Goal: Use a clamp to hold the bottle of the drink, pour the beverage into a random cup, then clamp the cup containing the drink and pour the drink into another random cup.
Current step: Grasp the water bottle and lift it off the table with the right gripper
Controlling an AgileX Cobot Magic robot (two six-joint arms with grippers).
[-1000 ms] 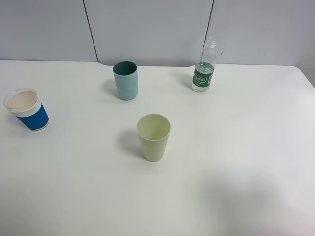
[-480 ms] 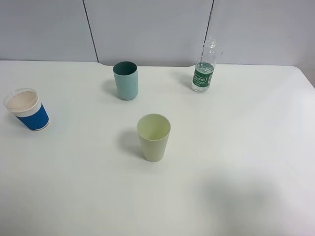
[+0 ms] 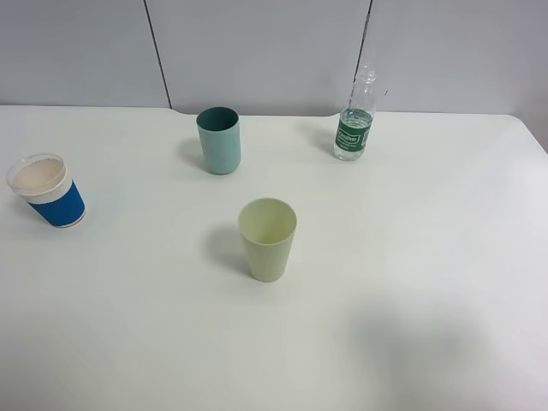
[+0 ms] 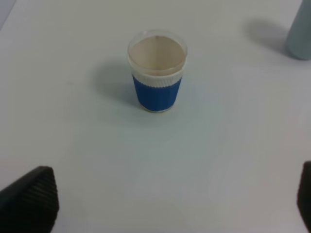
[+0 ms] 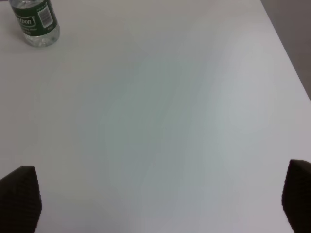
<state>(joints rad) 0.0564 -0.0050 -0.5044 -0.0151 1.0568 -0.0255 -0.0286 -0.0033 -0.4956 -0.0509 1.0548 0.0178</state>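
High cam looks down over the whole table (image 3: 411, 257); closer, left wrist shares the blue-sleeved cup (image 4: 157, 73), right wrist the bottle (image 5: 35, 22).

The bottle (image 5: 35, 24) stands far from the wide-spread tool (image 5: 158, 199).

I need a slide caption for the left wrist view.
Open left claw facing an upright blue-sleeved cup on a white table.

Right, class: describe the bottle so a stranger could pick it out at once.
On the white table, look to the far edge by the grey wall. Right of the teal cup stands the bottle: the only clear, narrow-necked thing, with a green label.
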